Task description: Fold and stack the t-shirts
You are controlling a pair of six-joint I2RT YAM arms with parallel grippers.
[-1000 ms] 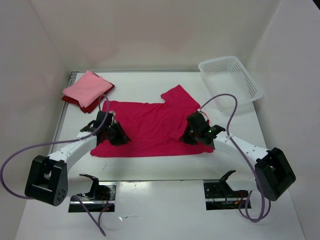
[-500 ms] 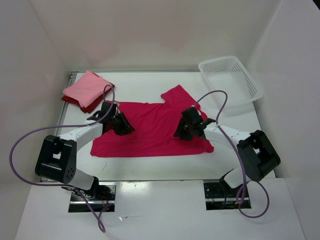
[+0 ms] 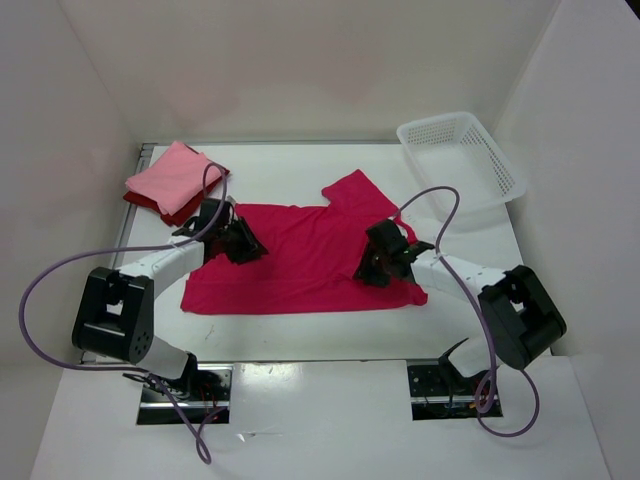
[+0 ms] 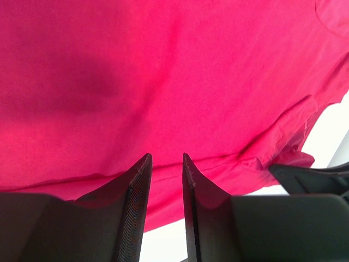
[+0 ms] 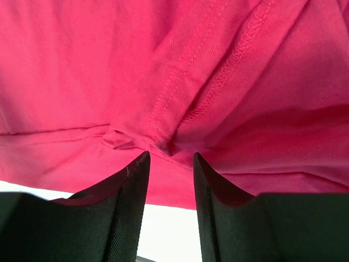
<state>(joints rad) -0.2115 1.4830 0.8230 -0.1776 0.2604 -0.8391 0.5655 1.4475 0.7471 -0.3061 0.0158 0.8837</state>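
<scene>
1. magenta-crimson t-shirt (image 3: 300,262) lies spread flat mid worktop (image 3: 290,170), one sleeve sticking out twd the far side.
2. left tool (image 3: 247,248) sits low over the shirt's left part. jaws parted by a narrow gap, nothing betw them.
3. right tool (image 3: 368,270) sits low over the shirt's right part, tips just short of a seam fold. jaws apart, no cloth pinched.
4. light pink t-shirt (image 3: 172,175) is folded and stacked on the dark red t-shirt (image 3: 183,213), far-left corner.
5. white basket (image 3: 420,130) sits far right, apart from the shirts.
</scene>
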